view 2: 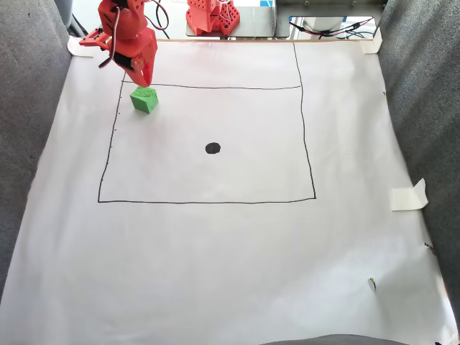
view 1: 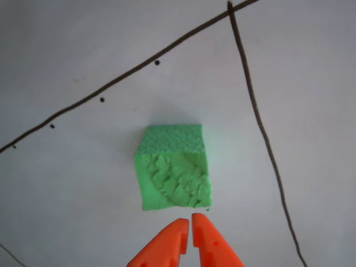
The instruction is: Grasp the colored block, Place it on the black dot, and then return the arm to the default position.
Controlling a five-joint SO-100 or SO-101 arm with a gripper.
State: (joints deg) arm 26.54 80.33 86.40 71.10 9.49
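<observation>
Two nearly touching gripper (view 1: 190, 221) fingertips hover just beside the green block (view 1: 173, 174), bare paper (view 2: 237, 273) all around.

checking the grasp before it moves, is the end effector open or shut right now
Shut: in the other view the end effector has its orange tips nearly touching, just short of the green block, holding nothing.

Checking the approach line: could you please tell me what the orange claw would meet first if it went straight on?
Probably the bright green foam cube, directly ahead of the claw's nearly closed tips; depth is unclear.
</observation>
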